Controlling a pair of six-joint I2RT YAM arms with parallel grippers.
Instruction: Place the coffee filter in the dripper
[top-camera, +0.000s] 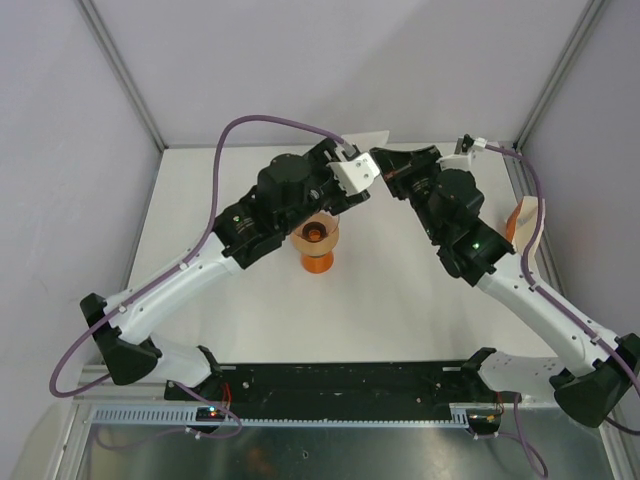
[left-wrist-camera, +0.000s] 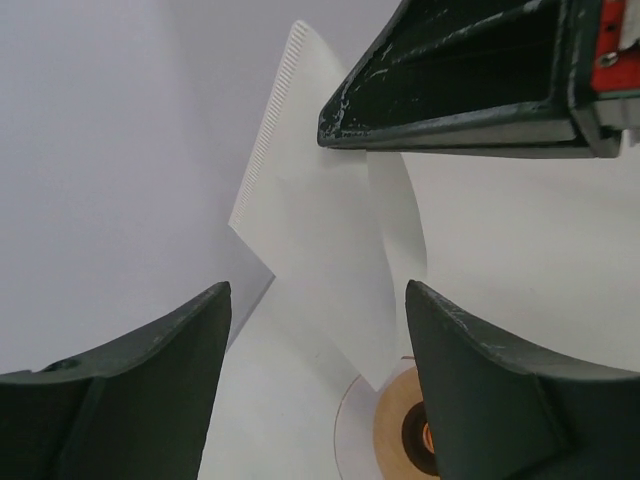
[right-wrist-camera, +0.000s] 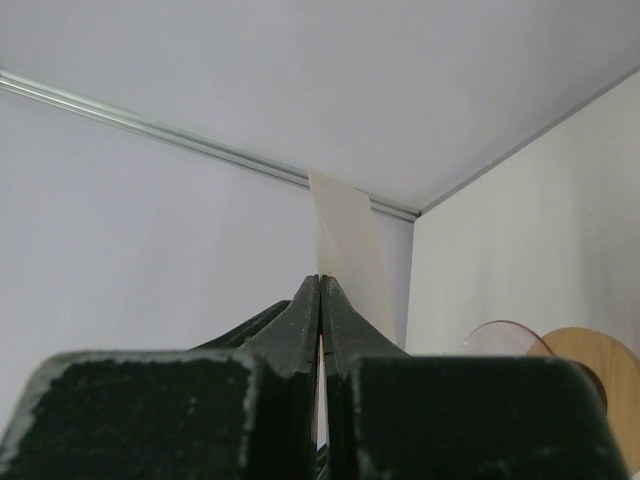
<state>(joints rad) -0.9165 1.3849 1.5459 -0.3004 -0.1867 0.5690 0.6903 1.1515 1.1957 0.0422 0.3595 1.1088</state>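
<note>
The coffee filter (top-camera: 356, 174) is a folded white paper cone held in the air above and just behind the stand. My right gripper (top-camera: 380, 161) is shut on its edge; in the right wrist view the paper (right-wrist-camera: 349, 240) sticks out past the closed gripper (right-wrist-camera: 320, 285). My left gripper (top-camera: 337, 188) is open right beside the filter, which hangs just beyond its spread fingers (left-wrist-camera: 490, 390) in the left wrist view (left-wrist-camera: 320, 250). The dripper's clear rim (left-wrist-camera: 350, 440) sits on the orange stand (top-camera: 318, 250) with a tan ring top (left-wrist-camera: 395, 440), below the filter. The rim also shows in the right wrist view (right-wrist-camera: 500, 335).
A tan and cream holder (top-camera: 526, 218) stands by the right wall. Enclosure walls and metal posts close in the white table (top-camera: 250, 310) at the back and sides. The arm bases and a black rail (top-camera: 340, 385) line the near edge.
</note>
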